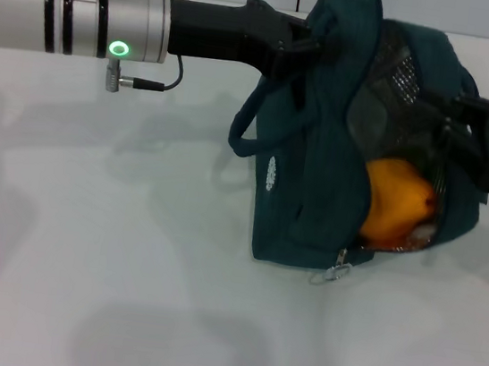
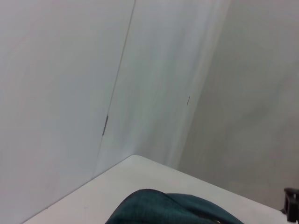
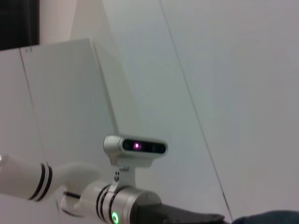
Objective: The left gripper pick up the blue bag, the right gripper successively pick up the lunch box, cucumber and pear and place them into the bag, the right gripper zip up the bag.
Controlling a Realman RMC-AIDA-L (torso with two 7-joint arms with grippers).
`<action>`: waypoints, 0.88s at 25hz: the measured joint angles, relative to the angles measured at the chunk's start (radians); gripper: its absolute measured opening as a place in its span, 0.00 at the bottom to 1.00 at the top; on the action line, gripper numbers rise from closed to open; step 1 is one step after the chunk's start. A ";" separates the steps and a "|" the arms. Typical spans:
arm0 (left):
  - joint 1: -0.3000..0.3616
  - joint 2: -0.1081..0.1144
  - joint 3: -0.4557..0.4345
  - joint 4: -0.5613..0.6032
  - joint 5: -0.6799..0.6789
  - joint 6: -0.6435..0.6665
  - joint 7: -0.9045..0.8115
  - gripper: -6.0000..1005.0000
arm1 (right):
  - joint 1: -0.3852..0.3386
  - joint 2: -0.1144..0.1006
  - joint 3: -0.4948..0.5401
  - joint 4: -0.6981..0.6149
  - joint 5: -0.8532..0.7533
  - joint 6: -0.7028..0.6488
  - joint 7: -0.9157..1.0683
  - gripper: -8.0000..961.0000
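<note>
The blue bag (image 1: pixel 310 165) stands on the white table, its mouth open toward the right. My left gripper (image 1: pixel 300 46) reaches in from the left and is shut on the bag's top edge by a handle. The pear (image 1: pixel 392 211), orange-yellow, lies inside the bag's open mouth. My right gripper (image 1: pixel 455 121) comes in from the right, at the bag's opening just above the pear. The zipper pull (image 1: pixel 337 269) hangs at the bag's lower front corner. The lunch box and the cucumber are hidden. The bag's top also shows in the left wrist view (image 2: pixel 154 207).
The white table (image 1: pixel 107 264) spreads to the left and front of the bag. White wall panels (image 2: pixel 140 70) stand close behind the table. The right wrist view shows my left arm's wrist (image 3: pixel 117 205) with its camera on top.
</note>
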 joint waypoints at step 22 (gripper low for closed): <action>0.001 -0.003 0.000 0.001 0.000 -0.012 0.010 0.08 | -0.238 -0.029 0.235 -0.002 -0.184 0.028 -0.083 0.57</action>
